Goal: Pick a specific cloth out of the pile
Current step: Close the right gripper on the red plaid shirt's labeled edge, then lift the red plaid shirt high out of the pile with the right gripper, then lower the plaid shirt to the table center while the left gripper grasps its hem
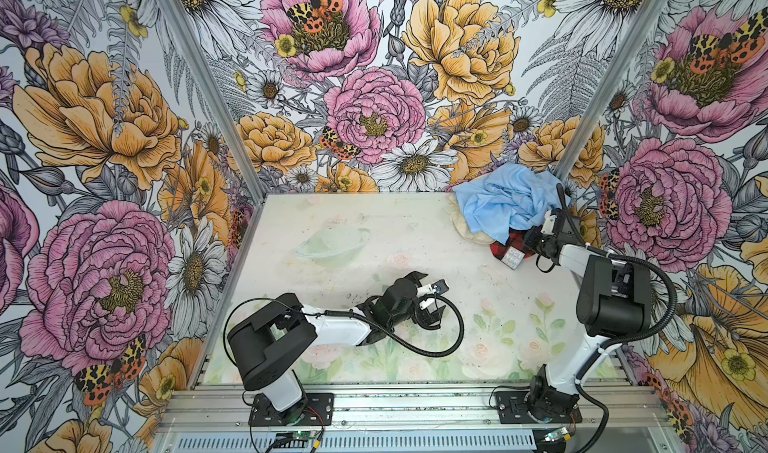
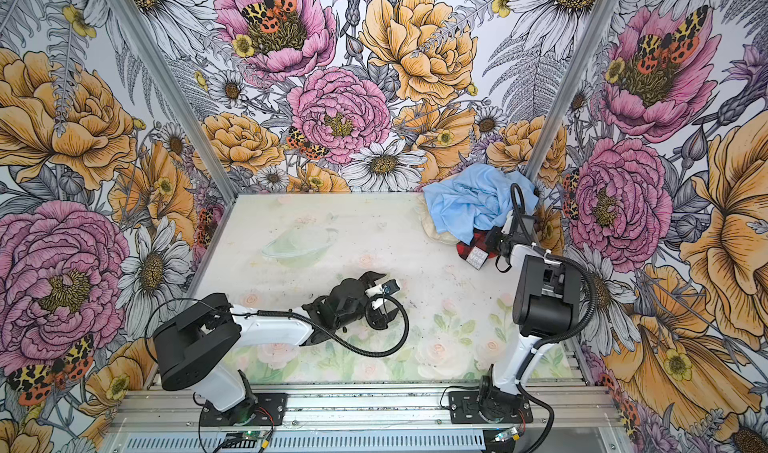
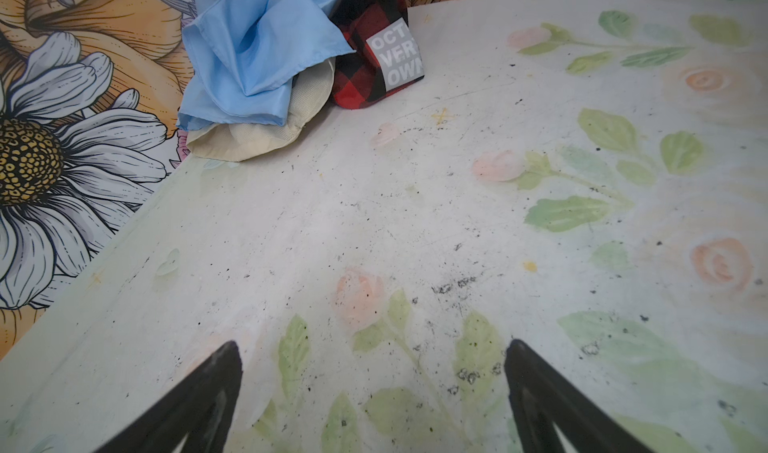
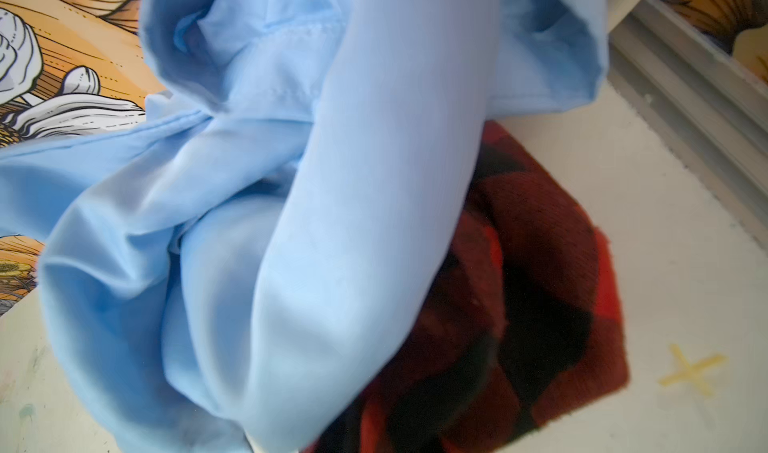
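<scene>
Where the pale, rose-printed desk (image 1: 332,230), speckled with dark scuffs, meets the flowered walls (image 1: 374,98) at its far right corner, you have one pile (image 1: 494,218) of three fabrics: one light-blue cloth (image 1: 498,201) on top, one cream cloth (image 1: 465,233) beneath, one red-and-black plaid cloth (image 1: 500,245) jutting out at its near edge. Your left fingers (image 3: 199,401) stand spread wide over bare desk, holding nothing; your right fingers (image 1: 531,237) are closed at that plaid cloth, any grip hidden.

Left arm (image 1: 332,330) and right arm (image 1: 561,368): white tubular links, boxy black joint housings. A black corrugated cable (image 1: 419,352) loops beside each. Black bolted base plates (image 1: 320,405) along the lower frame. Fingers (image 3: 195,401): black, tapering.
</scene>
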Controlling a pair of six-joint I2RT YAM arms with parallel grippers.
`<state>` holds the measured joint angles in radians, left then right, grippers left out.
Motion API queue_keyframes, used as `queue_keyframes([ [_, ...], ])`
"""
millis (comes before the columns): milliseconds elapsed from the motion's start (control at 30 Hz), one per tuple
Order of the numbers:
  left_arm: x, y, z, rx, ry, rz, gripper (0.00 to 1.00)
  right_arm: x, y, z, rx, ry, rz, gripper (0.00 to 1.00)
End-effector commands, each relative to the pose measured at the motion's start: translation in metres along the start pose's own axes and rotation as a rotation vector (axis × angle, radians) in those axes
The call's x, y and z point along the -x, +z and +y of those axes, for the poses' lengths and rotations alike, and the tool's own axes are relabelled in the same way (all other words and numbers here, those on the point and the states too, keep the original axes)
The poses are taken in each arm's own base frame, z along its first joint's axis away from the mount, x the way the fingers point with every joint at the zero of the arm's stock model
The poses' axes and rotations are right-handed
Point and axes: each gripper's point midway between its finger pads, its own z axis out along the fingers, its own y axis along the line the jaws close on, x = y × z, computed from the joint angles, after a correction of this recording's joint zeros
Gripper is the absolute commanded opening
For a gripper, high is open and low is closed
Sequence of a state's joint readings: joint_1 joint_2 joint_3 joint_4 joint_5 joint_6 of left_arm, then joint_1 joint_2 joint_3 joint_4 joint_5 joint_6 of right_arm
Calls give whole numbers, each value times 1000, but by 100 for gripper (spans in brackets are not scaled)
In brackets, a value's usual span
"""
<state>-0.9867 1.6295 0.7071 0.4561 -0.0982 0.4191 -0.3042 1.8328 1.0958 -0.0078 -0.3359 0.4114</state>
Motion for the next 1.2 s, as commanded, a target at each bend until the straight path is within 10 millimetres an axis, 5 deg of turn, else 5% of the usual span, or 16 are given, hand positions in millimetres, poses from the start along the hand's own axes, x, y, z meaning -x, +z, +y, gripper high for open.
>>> queue_keyframes([
  [0,4,3,1,18,25,6,99,27,-23,30,70,-39,-66,0],
  [133,4,3,1,17,25,7,99,73,-78,65,88,-63,-184,0],
  [233,6,1,2,25,24,1,99,135,-143,117,151,-96,-312,0],
  [333,9,-2,6,41,18,-5,99,205,-234,200,246,-171,-516,0],
  [400,12,-5,11,60,8,-16,99,239,-302,273,340,-257,-651,0],
  [533,20,-18,22,118,7,-63,99,247,-387,392,677,-313,-774,0],
  [633,28,-39,44,238,-9,-142,99,227,-390,446,928,-268,-720,0],
  [833,24,-110,117,681,-109,-274,99,138,-311,534,1124,-346,-465,0],
  [967,12,-147,142,886,-140,-306,99,109,-289,565,1212,-316,-403,0],
  [1167,3,-158,152,986,-143,-251,99,75,-257,569,1211,-346,-266,0],
])
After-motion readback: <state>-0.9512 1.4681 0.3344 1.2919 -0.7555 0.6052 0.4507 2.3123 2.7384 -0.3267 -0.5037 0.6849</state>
